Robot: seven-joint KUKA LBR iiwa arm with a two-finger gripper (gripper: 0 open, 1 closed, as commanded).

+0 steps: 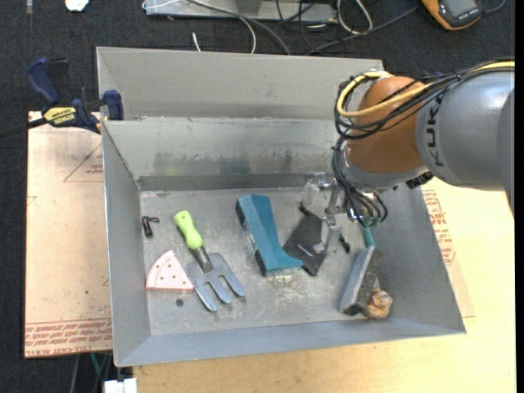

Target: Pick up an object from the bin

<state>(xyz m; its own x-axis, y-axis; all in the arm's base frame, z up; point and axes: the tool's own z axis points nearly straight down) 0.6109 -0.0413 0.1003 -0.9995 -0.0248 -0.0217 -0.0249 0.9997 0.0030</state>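
Right of centre, the gripper (328, 218) hangs just above the black flat piece (304, 242) lying against the blue rectangular block (267, 233), probably lining up a grasp. How far it is open, I cannot tell.

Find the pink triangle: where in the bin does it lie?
In the camera view, the pink triangle lies at the floor's lower left, beside the green-handled fork.

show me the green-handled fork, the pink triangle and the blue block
green-handled fork (202, 261), camera view, on the neck just below its handle
pink triangle (168, 273), camera view, middle of its flat face
blue block (266, 232), camera view, middle of its top face
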